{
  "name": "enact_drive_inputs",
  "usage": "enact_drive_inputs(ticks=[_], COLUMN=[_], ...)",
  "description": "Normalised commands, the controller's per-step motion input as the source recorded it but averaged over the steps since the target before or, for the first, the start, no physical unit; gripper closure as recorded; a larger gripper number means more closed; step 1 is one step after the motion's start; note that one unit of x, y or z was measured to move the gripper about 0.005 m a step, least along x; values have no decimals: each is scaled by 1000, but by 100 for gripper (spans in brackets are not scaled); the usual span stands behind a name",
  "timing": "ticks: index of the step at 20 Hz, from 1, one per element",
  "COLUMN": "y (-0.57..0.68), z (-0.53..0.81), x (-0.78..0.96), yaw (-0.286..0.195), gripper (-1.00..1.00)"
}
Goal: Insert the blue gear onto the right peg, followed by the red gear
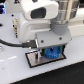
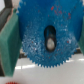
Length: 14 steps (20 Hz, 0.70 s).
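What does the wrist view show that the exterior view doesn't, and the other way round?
Only the wrist view shows the blue gear's centre hole with a pale tip inside it, and a bit of the red gear at the picture's edge. Only the exterior view shows the arm's white body with its black cable. Both show the blue gear held in the gripper.

Exterior view looks down from above; wrist view hugs the blue gear (image 2: 47, 37).
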Motion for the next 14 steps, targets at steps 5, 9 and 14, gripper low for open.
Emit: enact_drive_inputs(ticks=[5, 9, 14], y=[66, 88, 97], z=[-69, 74, 241], x=[69, 12, -11], yaw=[0, 0, 0], gripper=[100, -100, -100])
